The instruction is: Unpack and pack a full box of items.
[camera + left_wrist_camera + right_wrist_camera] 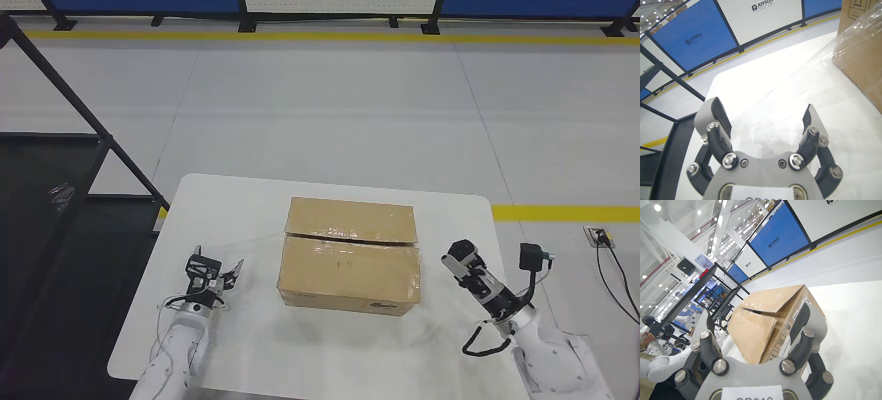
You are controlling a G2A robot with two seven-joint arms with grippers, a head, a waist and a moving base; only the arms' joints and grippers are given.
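A brown cardboard box [349, 255] stands in the middle of the white table [240, 200], its two top flaps folded down with a seam between them and glossy tape on top. In the right wrist view the box [761, 321] shows one flap edge slightly raised. In the left wrist view a side of the box [861, 47] has clear film over it. My left gripper [215, 272] is open and holds nothing, left of the box, with its fingers [721, 115] spread wide. To the right of the box, my right gripper [462, 262] is open and holds nothing, the box seen between its fingers [800, 321].
A black metal frame [90, 140] rises at the table's left side. Bare tabletop lies on both sides of the box and in front of it. Grey floor with yellow lines [565, 212] lies beyond the table. A cable [610, 270] runs at the far right.
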